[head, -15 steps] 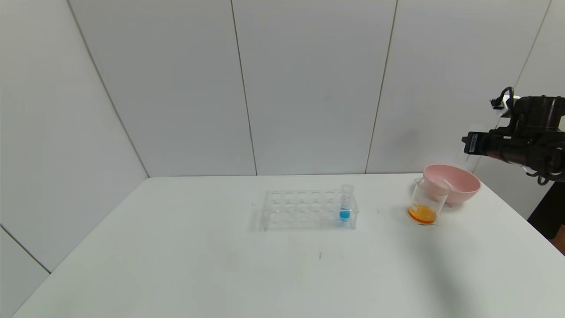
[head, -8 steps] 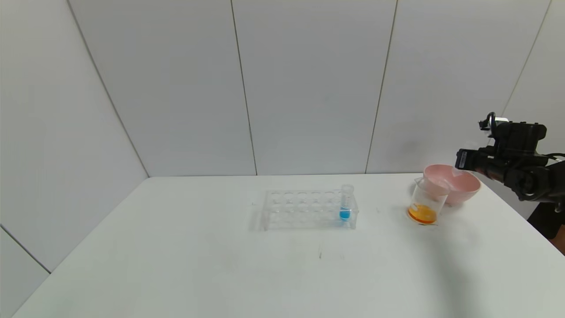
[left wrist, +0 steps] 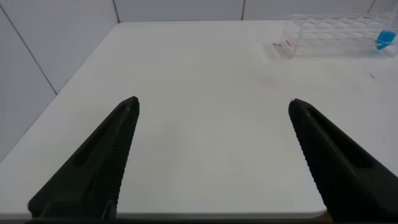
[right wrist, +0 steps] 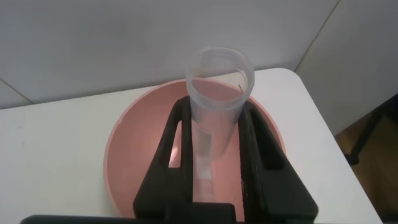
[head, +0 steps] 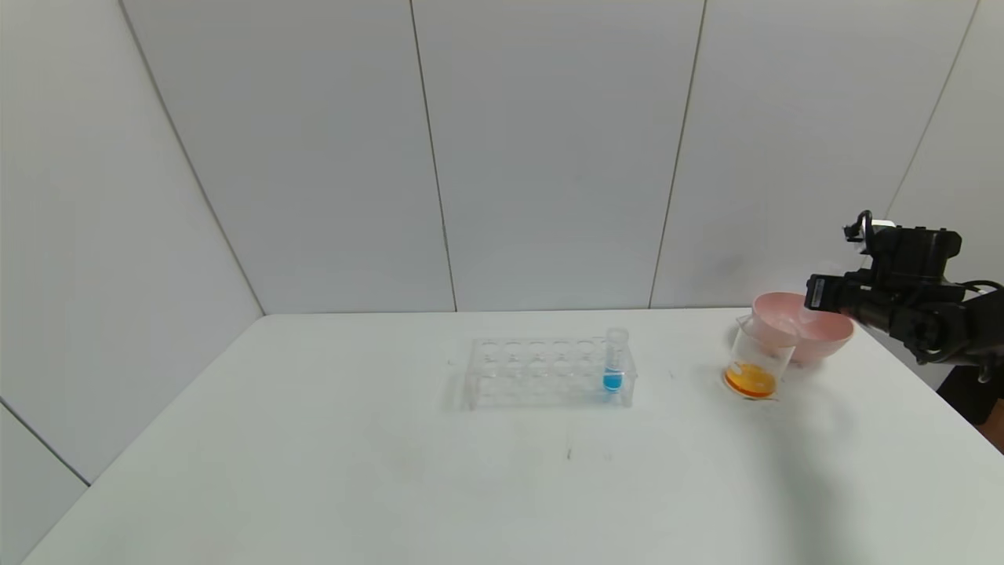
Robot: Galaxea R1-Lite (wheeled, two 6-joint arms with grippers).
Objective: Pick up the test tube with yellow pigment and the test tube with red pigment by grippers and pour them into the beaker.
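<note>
The left gripper (left wrist: 211, 155) hangs over the near left part of the desk (head: 314, 471), fingers (left wrist: 93, 168) spread wide apart and holding nothing; it appears parked.

Mid-desk, in the centre of the head view, stands the rack (head: 545, 373). Its only tube (head: 614, 362) holds blue liquid, at the rack's right end. No yellow or red tube remains in the rack.

Right of the rack, well apart from it, stands the beaker (head: 757, 357), with orange liquid at its bottom. Judgement: both pigments have probably been poured, since the colour suits a yellow-red mix.

Just behind the beaker, at the right edge of the head view, is the pink bowl (head: 820, 333).

Change over the last second: the right gripper (head: 823, 294) has come down from high at the upper right of the head view and now sits over the bowl's far right rim. The beaker, the rack and the blue tube have not moved.

In the right wrist view, the right fingers (right wrist: 171, 140) are clamped on a clear empty tube (right wrist: 217, 93), its open mouth pointing up, directly above the bowl's interior (right wrist: 134, 158). Which pigment it carried cannot be told.

Judgement: the pouring appears complete; the step in hand is depositing the spent tube in the bowl.
</note>
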